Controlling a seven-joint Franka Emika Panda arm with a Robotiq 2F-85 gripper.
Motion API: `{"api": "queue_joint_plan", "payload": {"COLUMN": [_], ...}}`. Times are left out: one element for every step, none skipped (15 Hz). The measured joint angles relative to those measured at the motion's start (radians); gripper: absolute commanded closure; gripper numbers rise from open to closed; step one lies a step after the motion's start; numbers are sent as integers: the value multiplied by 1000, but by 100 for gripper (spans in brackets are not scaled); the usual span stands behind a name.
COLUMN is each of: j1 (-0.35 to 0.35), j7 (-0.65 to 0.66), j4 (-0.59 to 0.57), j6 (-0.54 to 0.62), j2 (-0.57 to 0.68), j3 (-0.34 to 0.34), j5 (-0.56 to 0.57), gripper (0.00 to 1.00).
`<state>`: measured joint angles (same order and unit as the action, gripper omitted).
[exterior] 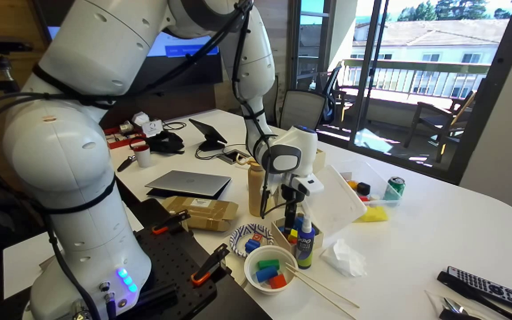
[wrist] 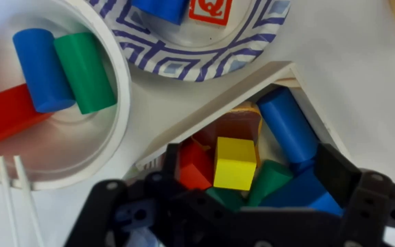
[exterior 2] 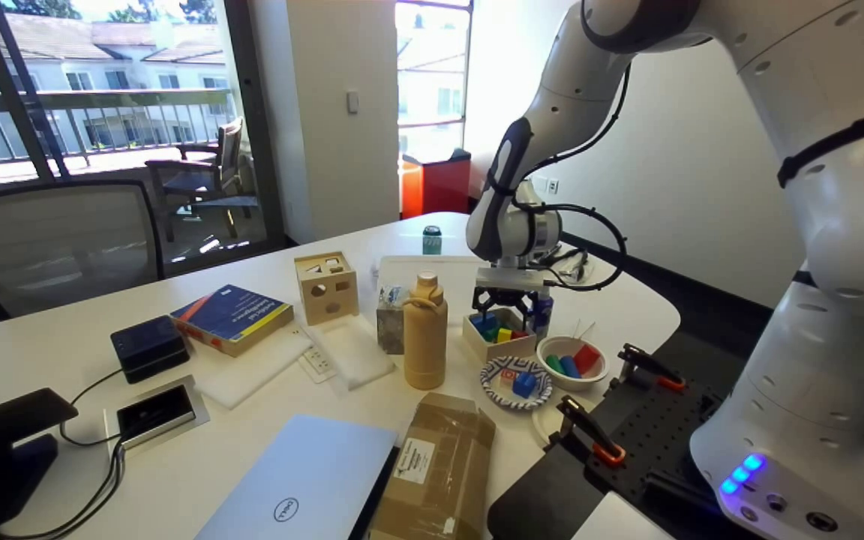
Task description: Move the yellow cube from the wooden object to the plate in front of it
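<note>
In the wrist view, the wide-spread, empty gripper (wrist: 248, 161) is framing the yellow cube (wrist: 235, 164) left of its midline.

Sunshine Pours In!

Daylight blazes through the glass door (exterior: 368, 66) at upper right in an exterior view, and beyond it, a railing (exterior: 416, 66), a tiled roof (exterior: 456, 35), an armchair (exterior: 437, 120)! A white wall (exterior: 509, 146) fills the right edge; wood panelling (exterior: 281, 35) stands top centre. In an exterior view, a mesh-backed chair (exterior 2: 61, 240) holds the left side, a narrow window (exterior 2: 432, 97) glows top centre, the white table (exterior 2: 237, 442) spreads below!
</note>
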<state>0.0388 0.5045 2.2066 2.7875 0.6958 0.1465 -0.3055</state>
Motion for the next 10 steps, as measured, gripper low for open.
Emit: {"api": "queue_joint_plan", "payload": {"j1": [-1,-3,-5,-8,-10,-12,-13,-15,-16,-17], "j7": [10,15,17,21,29,35,39,47,52,54], "j4": [-5,-10,-17,-25,-32,-41,-48,-53,-56,-59], "j6": [0,0,0,0,0,0,0,0,0,0], "j2": [8,16,24,34,42,50,56,62,65,69], "j3": [1,2,3,5,5,5,6,7,8,8], "j5": [0,0,0,0,0,0,0,0,0,-1], "gripper": [0,0,0,0,0,0,0,0,0,0]}}
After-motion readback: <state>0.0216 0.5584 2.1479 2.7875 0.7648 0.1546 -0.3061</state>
